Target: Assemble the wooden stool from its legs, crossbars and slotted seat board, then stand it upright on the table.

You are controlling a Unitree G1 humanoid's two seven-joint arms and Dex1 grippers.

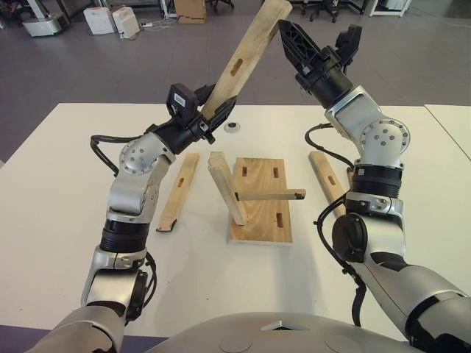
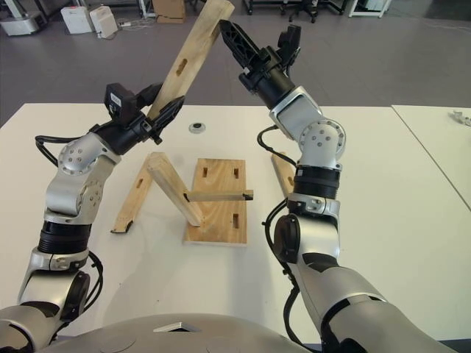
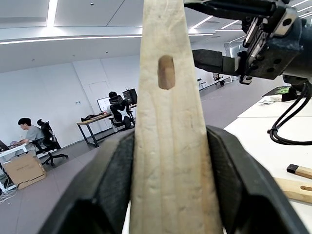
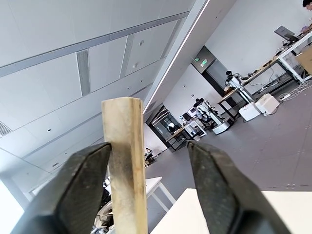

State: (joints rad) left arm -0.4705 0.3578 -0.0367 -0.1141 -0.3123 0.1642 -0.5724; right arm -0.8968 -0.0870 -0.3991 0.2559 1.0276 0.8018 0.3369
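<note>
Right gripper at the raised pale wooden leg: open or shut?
Open. Right gripper fingers only reach the pale wooden leg's edge near its tip, with clear gap beside it.

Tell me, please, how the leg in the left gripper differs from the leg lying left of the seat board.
The raised leg tilts in the air, clamped in the left gripper; the lying leg rests flat on the table. The open right gripper is just short of bracketing the raised leg's top; the lying leg is untouched. Both are pale wood.
</note>
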